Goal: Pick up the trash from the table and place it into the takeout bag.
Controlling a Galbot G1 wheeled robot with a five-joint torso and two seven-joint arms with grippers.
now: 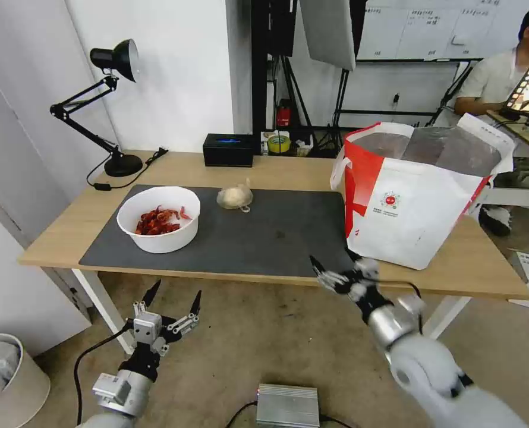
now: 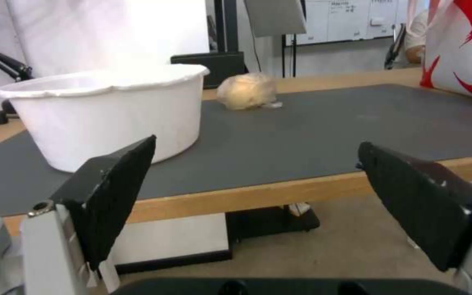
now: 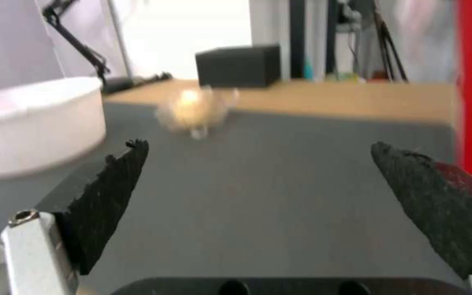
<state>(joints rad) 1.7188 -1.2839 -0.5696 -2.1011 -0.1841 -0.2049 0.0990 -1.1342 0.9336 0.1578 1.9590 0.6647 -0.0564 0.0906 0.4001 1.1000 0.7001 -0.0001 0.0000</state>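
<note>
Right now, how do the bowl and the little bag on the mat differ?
The white round bowl is wide, rigid and open-topped, with red crayfish shells inside; the small clear yellowish bag is much smaller, soft and bunched shut. The bowl sits near the mat's front left; the bag lies farther back, toward the middle. Both rest on the dark grey mat, untouched by either gripper.

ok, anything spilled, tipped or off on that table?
Nothing stands out. White bowl of shells sits upright on the grey mat, small yellowish bag beside it, takeout bag upright with its mouth open.
</note>
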